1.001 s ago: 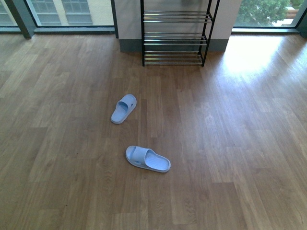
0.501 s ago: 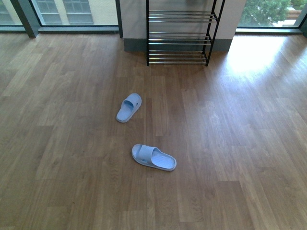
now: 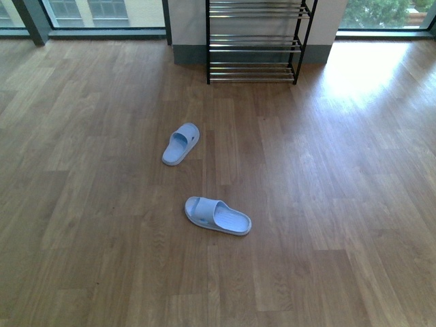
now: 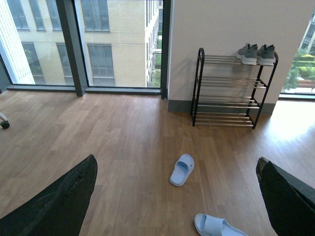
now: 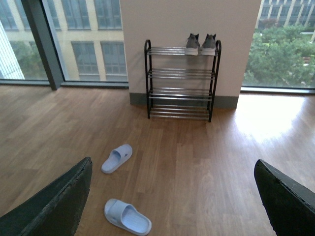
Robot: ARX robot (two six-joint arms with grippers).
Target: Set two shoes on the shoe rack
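A tall shoe rack of black metal uprights and shiny chrome rods stands against a pale wall with a grey skirting, between large windows. At one end of its top tier, a pair of grey knit sneakers with white soles sits side by side. Two light blue rubber slides lie apart on the brown wood-plank floor, well away from the rack: one nearer the rack, the other nearer the camera. The right gripper has its dark fingers spread wide, with floor showing between them.
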